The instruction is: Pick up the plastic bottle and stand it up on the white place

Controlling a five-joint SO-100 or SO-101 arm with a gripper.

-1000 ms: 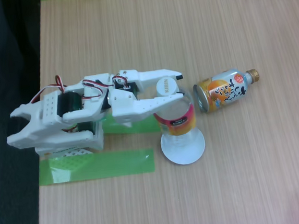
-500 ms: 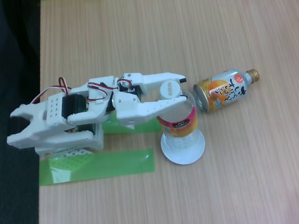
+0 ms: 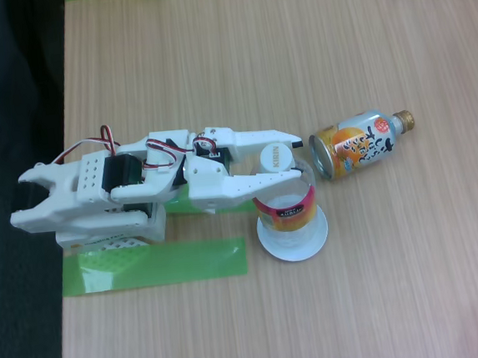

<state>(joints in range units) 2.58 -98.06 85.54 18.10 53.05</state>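
The plastic bottle [image 3: 285,208], clear with a white cap and a pink-red label band, stands nearly upright on the white place [image 3: 293,243], a small round plate. In the fixed view I look down on its cap. My white gripper [image 3: 298,155] reaches in from the left. Its two fingers straddle the bottle's neck and shoulder just below the cap, shut on the bottle. The bottle's base sits inside the plate's rim.
An orange-and-silver bottle-can [image 3: 360,145] with a gold cap lies on its side just right of the gripper tips. A green tape strip [image 3: 154,264] lies on the wooden table [image 3: 236,53] beside the arm's base. The table's left edge [image 3: 63,161] borders a dark floor.
The gripper moved slightly right and down with the bottle. The bottle kept about the same tilt as it was lowered, with its base centred on the plate.
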